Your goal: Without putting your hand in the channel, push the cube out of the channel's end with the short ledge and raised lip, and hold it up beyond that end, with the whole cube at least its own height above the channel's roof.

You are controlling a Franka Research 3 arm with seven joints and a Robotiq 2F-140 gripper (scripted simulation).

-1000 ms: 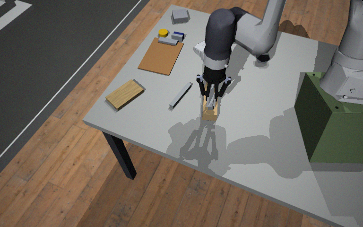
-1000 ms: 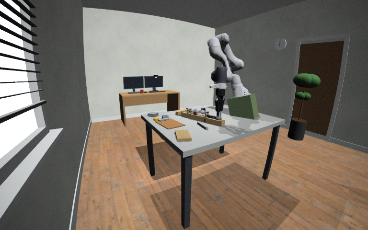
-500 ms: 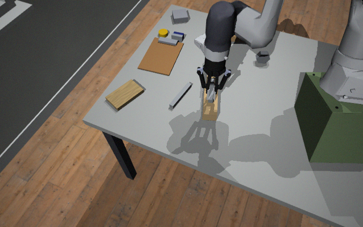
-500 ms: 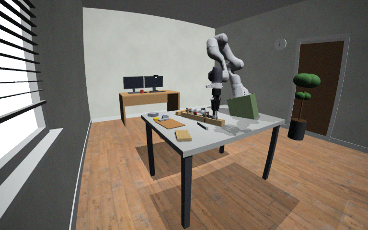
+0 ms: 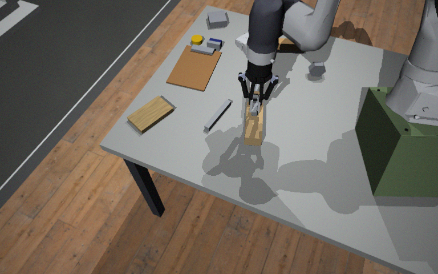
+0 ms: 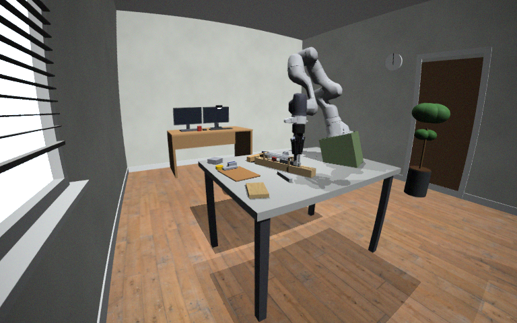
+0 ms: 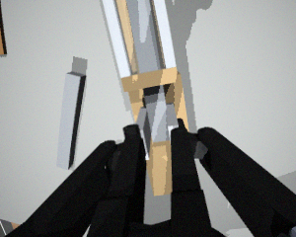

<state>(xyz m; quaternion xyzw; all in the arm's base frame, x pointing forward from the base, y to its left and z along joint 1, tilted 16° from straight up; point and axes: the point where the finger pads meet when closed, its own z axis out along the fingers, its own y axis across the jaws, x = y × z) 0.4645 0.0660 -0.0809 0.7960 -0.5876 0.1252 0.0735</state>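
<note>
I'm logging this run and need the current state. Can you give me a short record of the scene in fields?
pincer: shut on a grey stick, pointing down over the channel
stick: angled into the channel's near end
channel: wooden trough on the grey table
cube: not visible in any view
spare stick: grey bar lying left of the channel, apart from it
other items: clipboard, wooden block
</note>
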